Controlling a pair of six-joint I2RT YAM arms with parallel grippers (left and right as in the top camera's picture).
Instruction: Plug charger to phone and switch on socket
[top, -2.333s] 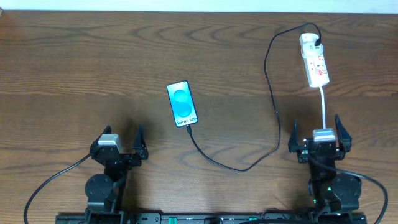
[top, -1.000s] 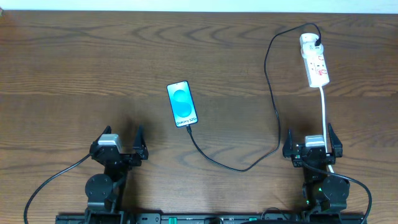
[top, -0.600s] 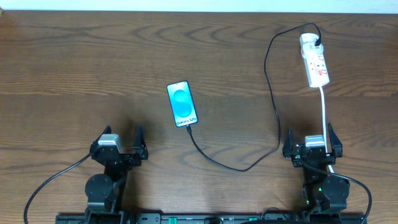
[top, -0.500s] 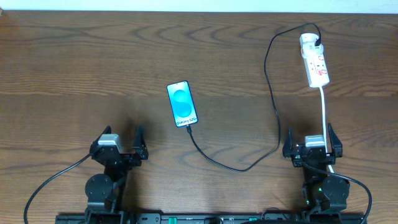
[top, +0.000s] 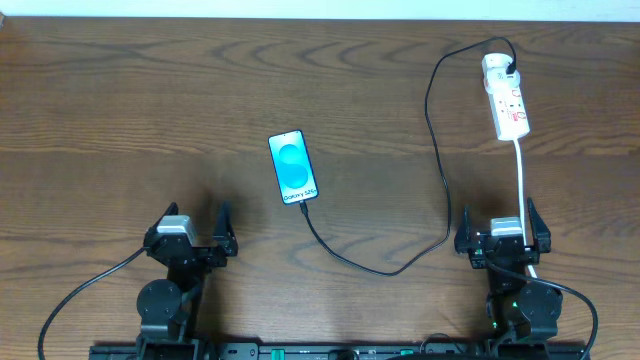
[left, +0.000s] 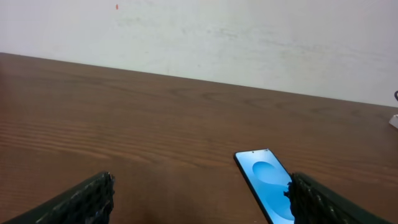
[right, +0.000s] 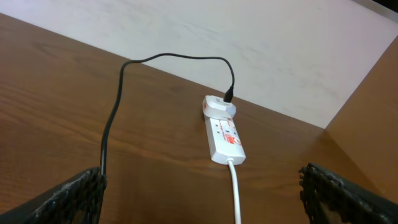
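Jaws wide apart and holding nothing, the left gripper (top: 192, 220) and the right gripper (top: 500, 213) are held high at the near edge of a dark wooden table (top: 120, 120), well apart from each other and touching none of the task's items.

Near the middle of the table lies the phone (top: 294, 167), flat and face up. Its blue-cyan screen is lit, and the short edge with the dark text is turned toward the robot. It is ahead of the left gripper and to its right. In the left wrist view it shows just inside the right-hand finger.

The charger (top: 440, 150), a thin black cable, meets the phone at that near short edge. From there it loops toward the right gripper, then climbs the right side of the table and arches over to the socket (top: 505, 98). There its far end enters a white block seated on the strip's far end.

The socket lies at the far right of the table, straight ahead of the right gripper. Its thick white cord (top: 521, 170) runs back toward that arm. Red markings show on the strip, but the position of its switch cannot be made out.
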